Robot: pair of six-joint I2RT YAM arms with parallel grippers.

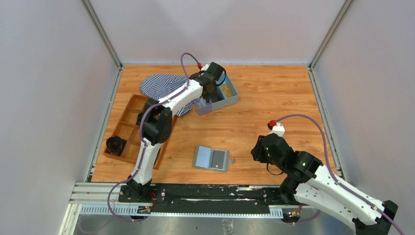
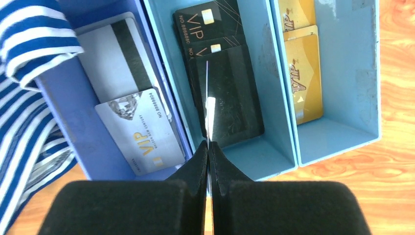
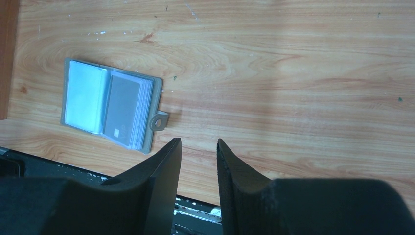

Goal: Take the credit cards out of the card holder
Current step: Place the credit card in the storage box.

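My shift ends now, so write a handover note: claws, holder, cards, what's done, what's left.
Left claw: shut on a card, edge-on over the tray's middle bay.
Right claw: open, empty, above the table near the holder.
Holder lies open; a grey card shows in it.
Done: other cards lie in all three bays.
Left: drop this card, empty the holder.

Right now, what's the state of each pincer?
Left pincer: closed on a thin card, seen edge-on.
Right pincer: open, holding nothing.
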